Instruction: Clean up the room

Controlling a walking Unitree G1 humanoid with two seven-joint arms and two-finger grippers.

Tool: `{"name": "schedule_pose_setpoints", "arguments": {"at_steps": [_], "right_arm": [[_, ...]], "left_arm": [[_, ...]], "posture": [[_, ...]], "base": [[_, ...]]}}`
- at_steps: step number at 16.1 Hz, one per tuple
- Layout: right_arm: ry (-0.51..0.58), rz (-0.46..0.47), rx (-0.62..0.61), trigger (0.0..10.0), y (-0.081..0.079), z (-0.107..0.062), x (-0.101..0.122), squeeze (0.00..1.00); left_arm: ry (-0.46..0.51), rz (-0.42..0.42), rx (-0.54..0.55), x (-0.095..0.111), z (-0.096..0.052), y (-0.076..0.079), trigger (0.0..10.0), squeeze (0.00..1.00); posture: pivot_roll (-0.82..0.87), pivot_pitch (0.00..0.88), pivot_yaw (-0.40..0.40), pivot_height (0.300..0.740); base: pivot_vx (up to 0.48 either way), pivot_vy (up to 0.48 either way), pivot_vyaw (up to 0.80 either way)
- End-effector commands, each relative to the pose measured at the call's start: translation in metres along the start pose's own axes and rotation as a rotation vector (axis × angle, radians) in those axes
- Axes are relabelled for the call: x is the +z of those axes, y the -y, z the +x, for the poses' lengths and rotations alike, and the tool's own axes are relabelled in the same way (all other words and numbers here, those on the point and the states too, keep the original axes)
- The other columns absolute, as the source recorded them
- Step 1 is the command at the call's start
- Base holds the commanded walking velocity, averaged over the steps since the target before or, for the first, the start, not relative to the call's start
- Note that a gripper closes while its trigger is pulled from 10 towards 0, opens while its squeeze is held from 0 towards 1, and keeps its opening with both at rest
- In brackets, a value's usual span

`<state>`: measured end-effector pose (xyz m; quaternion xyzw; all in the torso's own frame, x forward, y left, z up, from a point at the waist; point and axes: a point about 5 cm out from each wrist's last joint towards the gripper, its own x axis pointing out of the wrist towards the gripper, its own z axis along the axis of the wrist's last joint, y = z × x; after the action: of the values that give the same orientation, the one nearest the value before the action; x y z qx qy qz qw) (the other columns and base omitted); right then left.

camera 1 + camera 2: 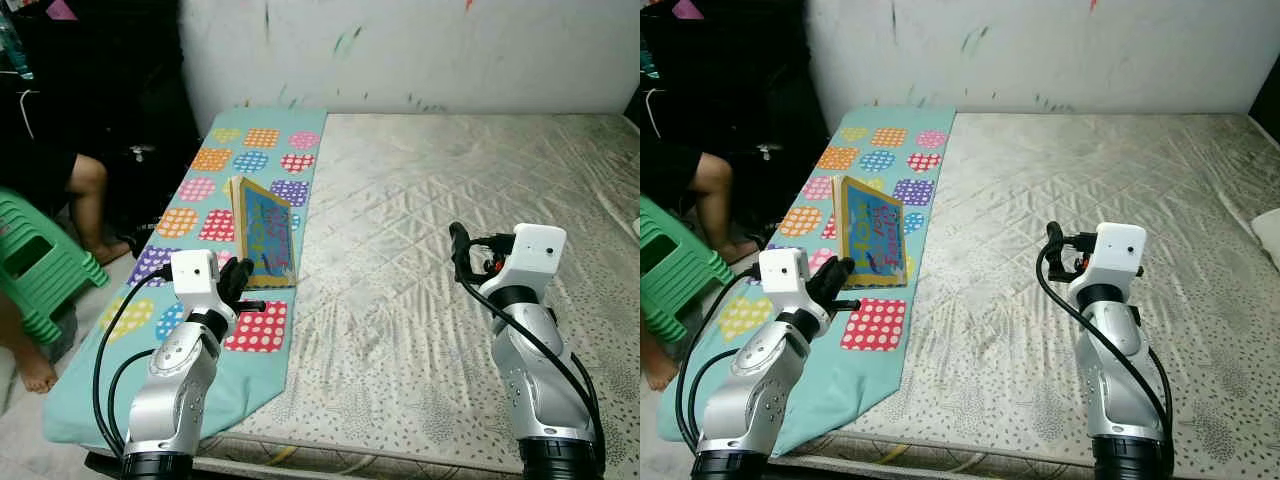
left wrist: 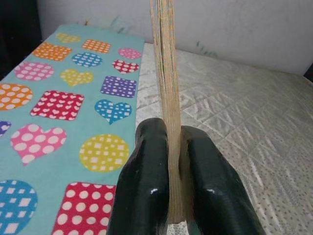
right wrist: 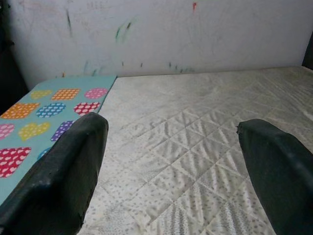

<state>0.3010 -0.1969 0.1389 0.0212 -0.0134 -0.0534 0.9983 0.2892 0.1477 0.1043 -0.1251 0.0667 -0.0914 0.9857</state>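
Observation:
A thin picture book (image 1: 265, 232) with a blue cover stands on edge, tilted, above the teal blanket (image 1: 257, 137) with coloured hearts and squares. My left gripper (image 1: 237, 283) is shut on the book's near lower edge. In the left wrist view the book's page edge (image 2: 165, 73) rises between the two black fingers (image 2: 146, 166). My right gripper (image 1: 458, 245) hovers open over the bare quilted mattress (image 1: 430, 190), with nothing between its fingers (image 3: 73, 161).
A person's bare leg (image 1: 90, 195) and a green plastic stool (image 1: 35, 262) are at the left beside the bed. A scribbled white wall (image 1: 420, 50) runs along the far side. A pale pillow corner (image 1: 1268, 232) lies at the right edge.

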Motion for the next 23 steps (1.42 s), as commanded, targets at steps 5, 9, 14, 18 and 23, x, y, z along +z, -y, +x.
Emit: {"name": "schedule_pose_setpoints", "arguments": {"at_steps": [5,9,14,18,23], "right_arm": [[0.011,-0.001,0.018,10.0,-0.0038,0.0026,0.0025,0.00],[0.013,-0.001,0.019,10.0,-0.0041,0.0029,0.0029,0.00],[0.011,-0.003,0.018,10.0,-0.0041,0.0021,0.0021,0.00],[0.009,-0.010,0.017,10.0,-0.0033,0.0018,0.0016,0.00],[-0.003,-0.021,0.016,10.0,-0.0014,-0.0005,-0.0009,0.00]], "left_arm": [[0.043,0.013,-0.012,0.0106,0.0024,0.0022,10.0,0.00],[0.041,0.014,-0.014,0.0105,0.0025,0.0028,10.0,0.00],[0.039,0.015,-0.015,0.0104,0.0021,0.0031,10.0,0.00],[0.057,0.017,-0.033,0.0118,0.0019,0.0030,10.0,0.00],[0.056,0.011,-0.078,0.0111,-0.0009,0.0059,10.0,0.00]], "posture": [[-0.24,0.000,0.053,0.740],[-0.24,0.000,0.053,0.740],[-0.24,0.000,0.054,0.740],[-0.24,0.000,0.055,0.740],[-0.25,0.000,0.057,0.740]], "base": [[-0.061,0.000,0.00],[-0.328,0.000,0.00],[-0.363,0.000,0.00],[-0.082,0.000,0.00],[0.000,0.000,-0.16]]}}
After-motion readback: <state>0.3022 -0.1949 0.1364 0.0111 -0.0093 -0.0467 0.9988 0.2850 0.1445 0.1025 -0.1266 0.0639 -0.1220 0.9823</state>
